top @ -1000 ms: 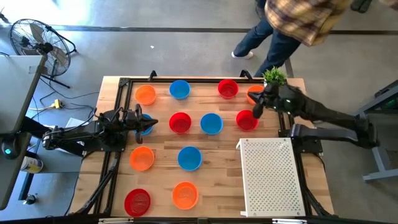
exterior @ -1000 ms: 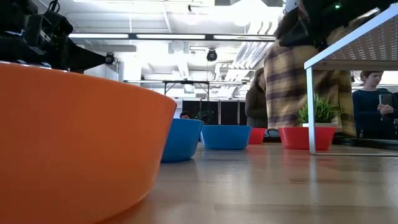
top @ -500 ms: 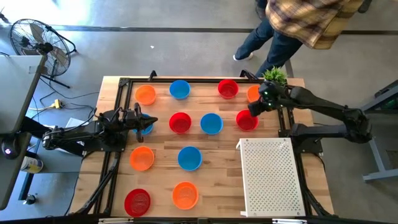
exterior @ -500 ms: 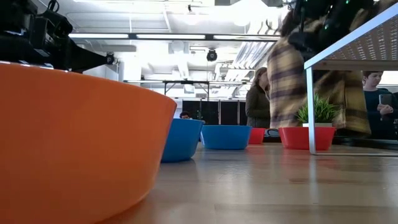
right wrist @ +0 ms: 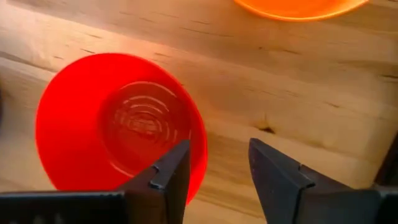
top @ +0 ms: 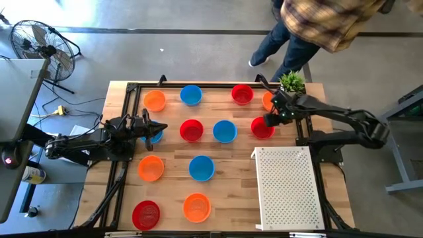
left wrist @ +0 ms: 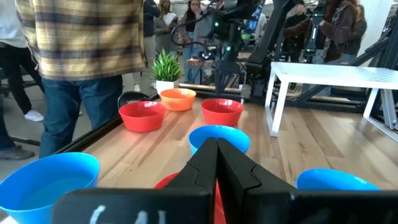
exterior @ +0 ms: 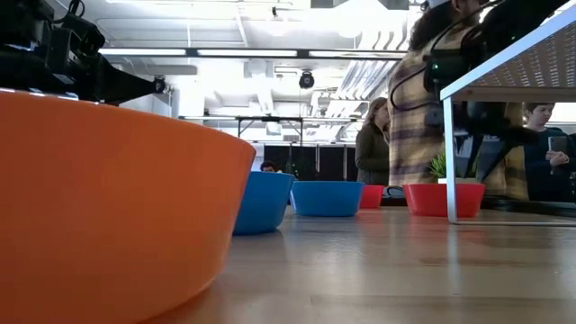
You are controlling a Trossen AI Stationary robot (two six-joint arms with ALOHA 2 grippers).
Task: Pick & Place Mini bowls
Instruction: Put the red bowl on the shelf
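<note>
Twelve mini bowls sit spread over my bench (top: 175, 158), red, orange and blue, and the one I am working on is the red bowl (top: 262, 128) just under my right claw (top: 271, 118). From my right wrist I look down past my own fingertips (right wrist: 171, 168), which stand apart with a clear gap between them and nothing held; the near rim of that red bowl (right wrist: 118, 124) lies directly beneath one finger, while the other finger hangs over bare wood beside it. An orange bowl (right wrist: 298, 6) sits just beyond the claw, close enough that I need to mind it.

To do this well, I judge I should come straight down so that one finger drops inside the bowl and the other outside, pinching the wall rather than trying to span the whole dish. The plastic looks glossy and shallow, so a grip too high on the rim may slip or tip it; I would seat the fingers deep before closing, then lift vertically. The white perforated tray (top: 286, 186) stands on my side of the claw, nearer my base, close beside the bowl.

My left claw (top: 156, 129) waits with its fingers together, empty, over the far side of the bench near a blue bowl (top: 154, 134).
</note>
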